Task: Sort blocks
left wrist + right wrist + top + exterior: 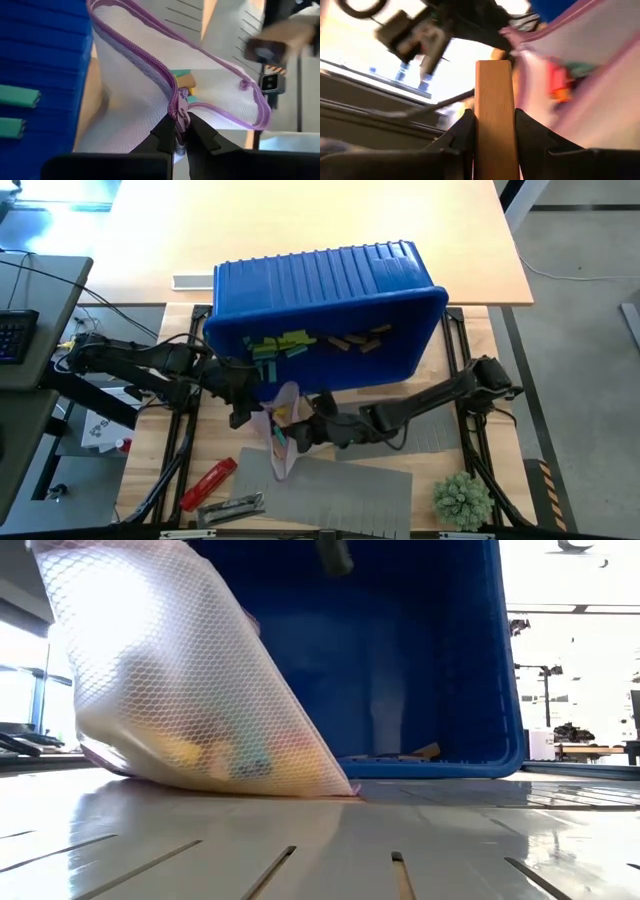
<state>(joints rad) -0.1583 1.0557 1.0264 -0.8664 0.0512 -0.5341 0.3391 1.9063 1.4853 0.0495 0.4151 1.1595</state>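
A tan wooden block is pinched by the right claw for dropping into the white mesh bag, whose purple zipper edge is pinched by the left claw.

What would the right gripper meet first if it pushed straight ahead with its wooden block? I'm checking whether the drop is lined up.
Probably the mesh bag: the right gripper, shut on the wooden block, points toward its purple-edged opening, which the left gripper pinches. Depth is unclear.
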